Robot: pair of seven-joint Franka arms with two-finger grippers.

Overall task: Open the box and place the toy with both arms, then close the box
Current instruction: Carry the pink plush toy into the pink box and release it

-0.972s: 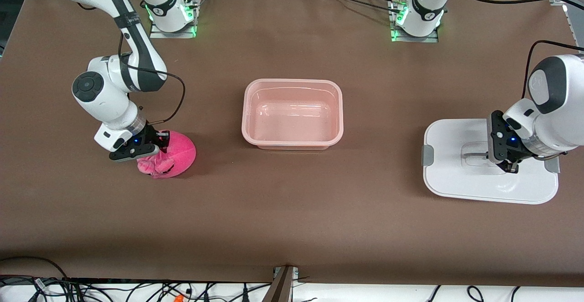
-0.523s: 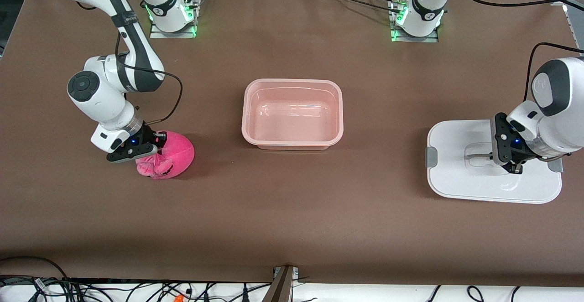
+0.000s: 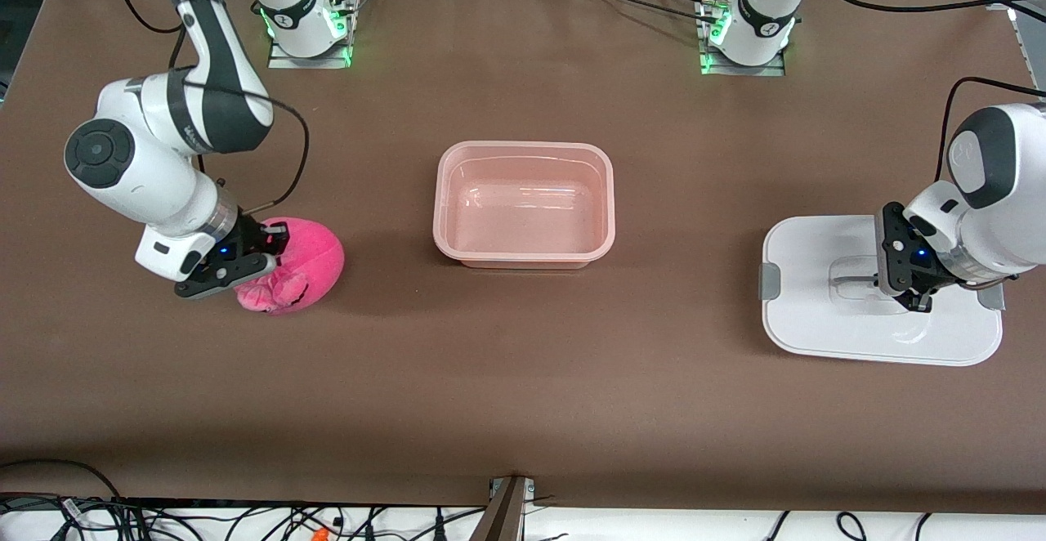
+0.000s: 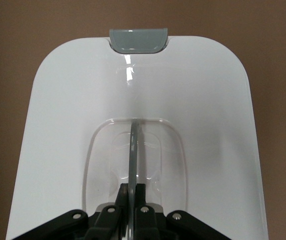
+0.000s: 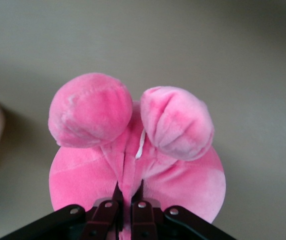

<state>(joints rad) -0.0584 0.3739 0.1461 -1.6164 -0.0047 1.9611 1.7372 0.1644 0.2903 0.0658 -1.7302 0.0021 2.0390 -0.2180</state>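
Now right tool [image 3: 245,273] pinches toy [image 3: 306,259] — box [image 3: 523,257] open.

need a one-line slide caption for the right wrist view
Right end effector shut on the pink plush toy, pinching a fold of fabric below its two rounded lobes, brown table underneath.

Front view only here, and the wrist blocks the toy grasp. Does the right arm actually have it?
Observer: Yes. The right wrist view shows the right gripper shut on a fold of the toy, at the base of its two rounded lobes.
Operator: And the left?
Observer: The left gripper is shut on the thin upright rib in the recessed centre of the lid.
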